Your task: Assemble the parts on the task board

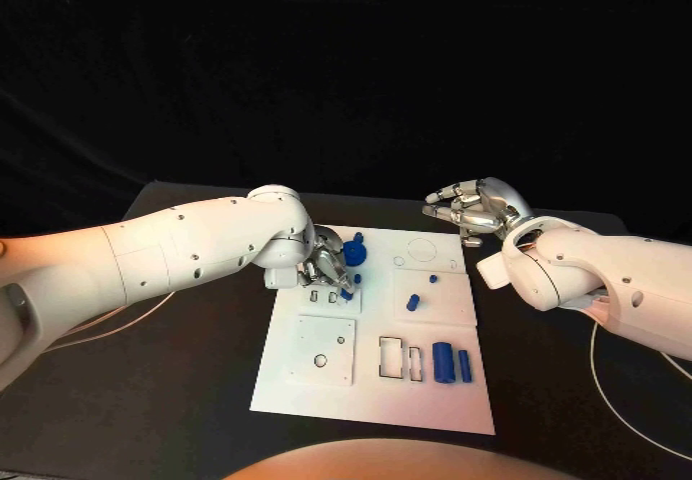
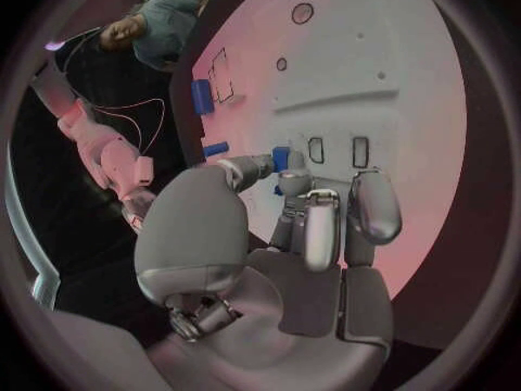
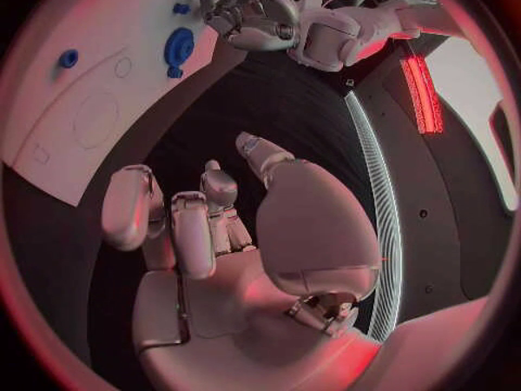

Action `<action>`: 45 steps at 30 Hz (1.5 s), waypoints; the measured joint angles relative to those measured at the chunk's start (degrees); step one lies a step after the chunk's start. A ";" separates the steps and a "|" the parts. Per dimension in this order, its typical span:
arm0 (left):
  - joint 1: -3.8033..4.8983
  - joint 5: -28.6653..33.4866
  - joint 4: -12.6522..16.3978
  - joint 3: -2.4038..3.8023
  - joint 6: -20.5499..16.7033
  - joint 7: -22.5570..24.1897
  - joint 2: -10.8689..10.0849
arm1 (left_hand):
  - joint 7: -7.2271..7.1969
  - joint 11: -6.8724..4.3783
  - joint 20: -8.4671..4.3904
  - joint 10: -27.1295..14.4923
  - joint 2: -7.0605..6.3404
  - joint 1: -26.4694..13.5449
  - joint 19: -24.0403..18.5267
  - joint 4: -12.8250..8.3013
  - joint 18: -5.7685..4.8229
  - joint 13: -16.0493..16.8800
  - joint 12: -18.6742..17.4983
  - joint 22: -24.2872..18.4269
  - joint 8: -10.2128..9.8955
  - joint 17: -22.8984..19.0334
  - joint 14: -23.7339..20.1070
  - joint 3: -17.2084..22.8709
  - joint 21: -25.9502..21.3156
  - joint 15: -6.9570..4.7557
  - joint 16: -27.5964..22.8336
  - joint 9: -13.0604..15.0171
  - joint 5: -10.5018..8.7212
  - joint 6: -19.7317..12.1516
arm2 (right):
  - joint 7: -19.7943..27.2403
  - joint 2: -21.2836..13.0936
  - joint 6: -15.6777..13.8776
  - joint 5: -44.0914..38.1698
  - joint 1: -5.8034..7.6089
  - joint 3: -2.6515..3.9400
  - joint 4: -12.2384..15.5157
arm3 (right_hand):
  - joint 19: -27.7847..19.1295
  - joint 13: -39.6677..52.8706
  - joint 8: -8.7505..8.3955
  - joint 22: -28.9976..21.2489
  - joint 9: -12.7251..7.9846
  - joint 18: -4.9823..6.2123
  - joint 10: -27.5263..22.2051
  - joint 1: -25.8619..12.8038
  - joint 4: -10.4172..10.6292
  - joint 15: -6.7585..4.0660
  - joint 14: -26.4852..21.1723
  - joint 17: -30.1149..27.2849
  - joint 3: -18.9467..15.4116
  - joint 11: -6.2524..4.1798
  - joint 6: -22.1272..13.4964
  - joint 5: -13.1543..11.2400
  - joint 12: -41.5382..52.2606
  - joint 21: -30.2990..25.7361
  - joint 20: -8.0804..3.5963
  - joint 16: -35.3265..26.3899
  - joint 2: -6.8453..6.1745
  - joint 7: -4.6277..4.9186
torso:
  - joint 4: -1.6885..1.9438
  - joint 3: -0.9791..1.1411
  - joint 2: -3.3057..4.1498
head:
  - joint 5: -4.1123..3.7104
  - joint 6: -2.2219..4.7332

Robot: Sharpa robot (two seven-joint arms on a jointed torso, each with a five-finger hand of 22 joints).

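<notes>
The white task board lies in the middle of the black table. My left hand hovers low over its far left part and pinches a small blue part between thumb and finger, right beside two small slots. A round blue part sits just beyond that hand. My right hand hangs over the board's far right corner with loosely curled fingers that hold nothing. The right wrist view also takes in the left hand and the round blue part.
Small blue parts lie mid-board, and two long blue blocks stand near its right edge beside rectangular outlines. A square plate lies on the near left. Thin cables run on the table at both sides.
</notes>
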 measured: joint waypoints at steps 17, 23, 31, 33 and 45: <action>0.00 1.64 6.13 0.43 -5.09 0.18 -5.95 | -0.09 -0.33 -0.39 2.57 0.00 0.00 0.85 0.54 0.00 4.75 3.38 1.88 0.01 0.00 0.00 0.56 0.90 0.00 0.00 0.00 0.43 0.12 | -0.24 -0.41 0.19 -0.22 -0.02 -0.02 -0.09 | 0.00 0.00 0.23 0.04 -0.01 0.00 0.00 0.00 0.00 0.00 0.00 0.00 0.00 0.00 0.00 0.00 0.00 0.00 0.00 0.00 0.00 0.00 | 0.46 0.14 -0.35 | -0.10 -0.09; -0.29 0.79 6.91 0.26 -6.88 0.27 -6.96 | -0.09 -0.44 -0.19 3.09 0.00 0.00 1.06 0.70 0.01 5.76 3.80 2.28 0.01 0.00 -0.18 0.73 1.06 -0.17 0.00 0.00 0.43 0.12 | -0.26 -0.57 0.19 -0.24 -0.10 -0.04 -0.12 | 0.00 0.00 0.23 0.04 0.04 0.00 0.00 0.00 0.00 0.00 0.00 0.00 0.00 0.00 0.00 0.00 0.00 0.00 0.00 0.00 0.00 0.00 | 0.50 0.14 -0.38 | -0.10 -0.13; -0.84 -1.41 7.23 0.18 -8.35 0.31 -6.85 | -0.09 -0.61 -0.39 3.69 0.00 0.00 1.26 0.86 0.01 6.58 4.44 2.60 0.02 0.00 -0.06 0.88 1.16 -0.37 0.23 0.00 0.65 0.12 | -0.26 -0.59 0.19 -0.30 -0.17 -0.05 -0.14 | 0.00 0.00 0.23 0.04 0.03 -0.01 0.00 0.00 0.00 0.00 0.00 0.00 0.00 0.00 0.00 0.00 0.00 0.00 0.00 0.00 0.00 0.00 | 0.40 0.13 -0.32 | 0.22 -0.07; -0.96 -1.93 7.23 0.16 -8.53 0.32 -6.68 | -0.09 -0.61 -0.39 3.69 0.00 0.00 1.26 0.85 0.01 6.78 4.51 2.68 0.02 0.00 -0.06 0.88 1.16 -0.37 0.23 0.00 0.65 0.12 | -0.26 -0.59 0.19 -0.32 -0.19 -0.05 -0.15 | 0.00 0.00 0.23 0.03 0.03 0.00 0.00 0.00 0.00 0.00 0.00 0.00 0.00 0.00 0.00 0.00 0.00 0.00 0.00 0.00 0.00 0.00 | 0.36 0.12 -0.30 | 0.26 -0.07; -1.31 -4.37 6.86 0.09 -8.30 0.31 -5.82 | -0.09 -0.72 -0.60 4.21 -0.42 -0.43 1.46 1.17 0.01 7.87 5.20 2.91 2.02 0.00 -0.06 1.20 1.37 -0.36 0.23 0.00 1.37 0.12 | -0.25 -0.61 0.18 -0.51 -0.22 -0.06 -0.15 | 0.00 0.00 0.22 0.02 0.03 0.00 0.00 0.00 -0.01 0.00 0.00 0.00 0.00 0.00 0.00 0.00 0.00 0.00 0.00 0.00 0.00 0.00 | 0.33 0.14 -0.25 | 0.32 -0.29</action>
